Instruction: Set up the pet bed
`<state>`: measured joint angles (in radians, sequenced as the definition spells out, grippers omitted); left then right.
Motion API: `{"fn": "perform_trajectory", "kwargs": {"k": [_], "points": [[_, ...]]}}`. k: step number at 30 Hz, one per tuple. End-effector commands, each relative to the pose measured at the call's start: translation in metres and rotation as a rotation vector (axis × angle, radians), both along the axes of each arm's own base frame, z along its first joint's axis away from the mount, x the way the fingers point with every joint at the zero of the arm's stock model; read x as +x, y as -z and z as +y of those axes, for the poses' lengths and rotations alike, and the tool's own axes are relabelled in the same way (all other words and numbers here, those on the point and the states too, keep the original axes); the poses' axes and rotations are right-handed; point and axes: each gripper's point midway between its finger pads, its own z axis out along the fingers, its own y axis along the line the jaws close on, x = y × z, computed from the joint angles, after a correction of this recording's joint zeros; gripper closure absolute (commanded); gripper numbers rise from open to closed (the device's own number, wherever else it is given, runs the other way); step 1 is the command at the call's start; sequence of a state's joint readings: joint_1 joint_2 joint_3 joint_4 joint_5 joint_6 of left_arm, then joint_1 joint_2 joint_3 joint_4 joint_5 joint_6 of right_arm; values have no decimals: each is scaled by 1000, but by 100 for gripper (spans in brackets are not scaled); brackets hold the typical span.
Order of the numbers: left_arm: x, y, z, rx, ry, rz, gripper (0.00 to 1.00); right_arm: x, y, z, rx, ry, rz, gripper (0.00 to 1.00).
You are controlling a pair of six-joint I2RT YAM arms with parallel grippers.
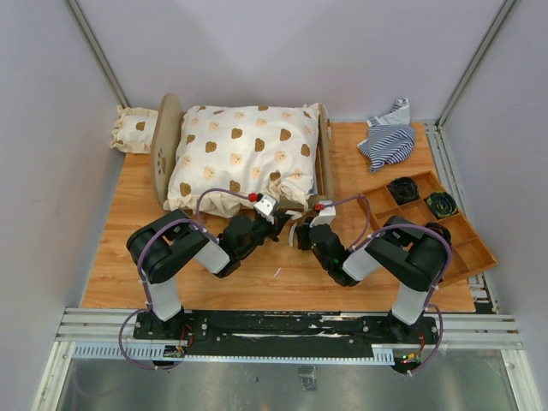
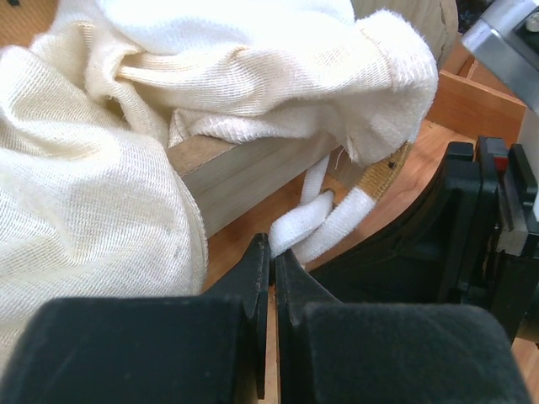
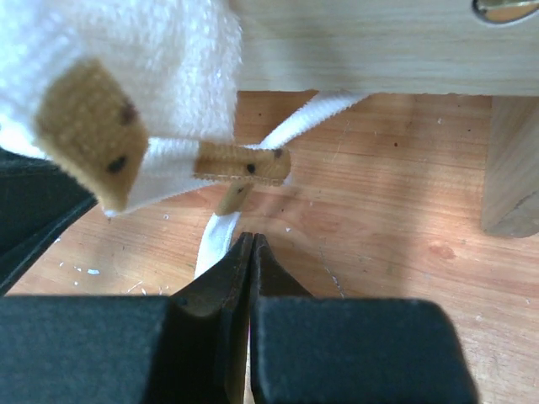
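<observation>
We see the wooden surface [image 1: 128, 257] with the pet bed [image 1: 165, 145] on its far half, a little left of the middle. The bed's rounded end board stands toward the left edge. A cream cushion [image 1: 244, 150] with a bear print covers the bed and spills over its near rail.

A compartment tray [image 1: 475, 248] lies slanted along the right edge. A striped cloth [image 1: 390, 137] is bunched in the far right corner, and a small pillow [image 1: 134, 128] sits at the far left corner behind the end board.

Both arms reach to the bed's near right corner, so the bed lies just beyond the two claws.

In the left wrist view, the left claw [image 2: 271, 252] is pressed closed just below the bed's wooden rail. Its tips pinch a white tie [image 2: 324, 223] that hangs from the cushion.

In the right wrist view, the right claw [image 3: 250, 244] is also closed tight. It sits low over the surface in front of the rail, with a bed leg off to its right. A white strap [image 3: 217, 240] runs down beside its tips, and we cannot tell whether it is caught between them.
</observation>
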<state>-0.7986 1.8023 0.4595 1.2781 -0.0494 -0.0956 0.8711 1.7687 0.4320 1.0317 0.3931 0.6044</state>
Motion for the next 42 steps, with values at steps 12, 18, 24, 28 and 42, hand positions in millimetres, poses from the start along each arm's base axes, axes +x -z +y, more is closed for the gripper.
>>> {"fn": "perform_trajectory", "kwargs": {"k": [12, 18, 24, 28, 42], "points": [[-1, -11, 3, -2, 1, -17, 100, -6, -32, -1, 206, 51, -76, 62], [-7, -4, 0, 22, 40, 11, 100, -2, -39, 10, 274, 30, -107, 55], [-6, 1, 1, 24, 32, 42, 100, 5, -48, 28, 364, 1, -148, 55], [-4, 0, 5, 13, 2, 59, 100, 17, -43, 20, 382, 94, -149, 60], [20, -18, 28, 50, -170, 54, 100, 5, -21, -56, 189, 251, -146, 100]]}}
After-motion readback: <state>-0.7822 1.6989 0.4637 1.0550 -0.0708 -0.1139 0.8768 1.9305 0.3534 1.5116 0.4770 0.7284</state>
